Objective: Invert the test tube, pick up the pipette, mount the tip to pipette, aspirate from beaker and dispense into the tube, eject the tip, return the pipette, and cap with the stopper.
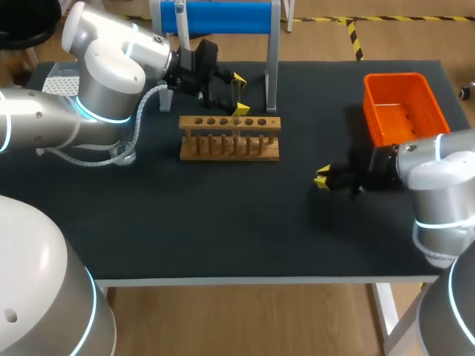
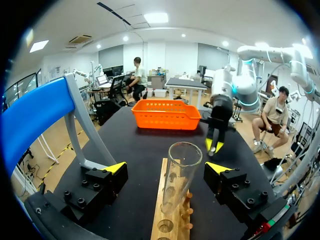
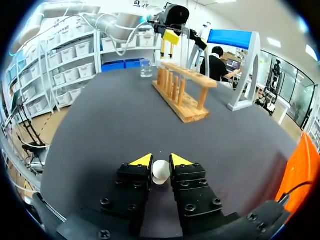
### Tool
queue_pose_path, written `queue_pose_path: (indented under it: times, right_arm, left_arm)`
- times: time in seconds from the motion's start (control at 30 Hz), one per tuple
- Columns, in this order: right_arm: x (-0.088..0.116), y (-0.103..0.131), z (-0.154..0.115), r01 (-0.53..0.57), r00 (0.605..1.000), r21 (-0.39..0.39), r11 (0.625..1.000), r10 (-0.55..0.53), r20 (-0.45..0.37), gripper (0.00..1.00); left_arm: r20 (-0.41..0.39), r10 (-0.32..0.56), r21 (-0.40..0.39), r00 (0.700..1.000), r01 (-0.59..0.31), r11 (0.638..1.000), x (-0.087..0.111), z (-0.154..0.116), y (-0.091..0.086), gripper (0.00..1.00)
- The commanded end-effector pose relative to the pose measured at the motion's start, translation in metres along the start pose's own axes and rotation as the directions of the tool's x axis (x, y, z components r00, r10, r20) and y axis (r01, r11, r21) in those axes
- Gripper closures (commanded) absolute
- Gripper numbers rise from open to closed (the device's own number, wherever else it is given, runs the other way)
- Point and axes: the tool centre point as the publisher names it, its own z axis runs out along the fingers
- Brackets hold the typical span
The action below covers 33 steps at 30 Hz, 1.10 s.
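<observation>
Test tube (image 2: 183, 165): mouth-up in wooden rack (image 1: 230, 147), uncapped | left end effector (image 2: 166, 168): fingers apart, flanking tube, not touching | right end effector (image 3: 161, 160): clamped on white stopper (image 3: 160, 172), well apart from rack | I judged inversion done, capping outstanding, filling unconfirmed.

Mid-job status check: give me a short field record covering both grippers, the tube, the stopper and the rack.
left gripper: open, one finger either side of the test tube, neither touching it
test tube: stands in the wooden rack, open end up, uncapped
wooden rack: on the table, below the left gripper
right gripper: shut on the white stopper, low over the table
white stopper: held between the right fingers
orange basket: beside the right arm
</observation>
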Motion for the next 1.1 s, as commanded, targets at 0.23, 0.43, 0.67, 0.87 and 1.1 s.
queue_pose_path:
  times: [0.23,0.43,0.67,0.87,1.1]
  right_arm:
    - [-0.027,0.064,-0.036,0.066,0.996,-0.033,0.997,-0.068,-0.054,1.00]
    - [-0.039,0.122,-0.052,0.161,0.984,-0.071,0.984,-0.166,-0.071,1.00]
    - [-0.042,0.180,-0.058,0.234,0.968,-0.124,0.964,-0.243,-0.061,1.00]
    - [-0.042,0.180,-0.058,0.234,0.968,-0.124,0.964,-0.243,-0.061,1.00]
    - [-0.042,0.180,-0.058,0.234,0.968,-0.124,0.964,-0.243,-0.061,1.00]
  left_arm:
    - [-0.005,0.000,0.001,1.000,0.000,1.000,-0.001,0.000,0.000,0.00]
    - [-0.005,0.000,0.001,1.000,0.000,1.000,-0.001,0.000,0.000,0.00]
    - [-0.005,0.000,0.001,1.000,0.000,1.000,-0.001,0.000,0.000,0.00]
    - [-0.005,0.000,0.001,1.000,0.000,1.000,-0.001,0.000,0.000,0.00]
    - [-0.005,0.000,0.001,1.000,0.000,1.000,-0.001,0.000,0.000,0.00]
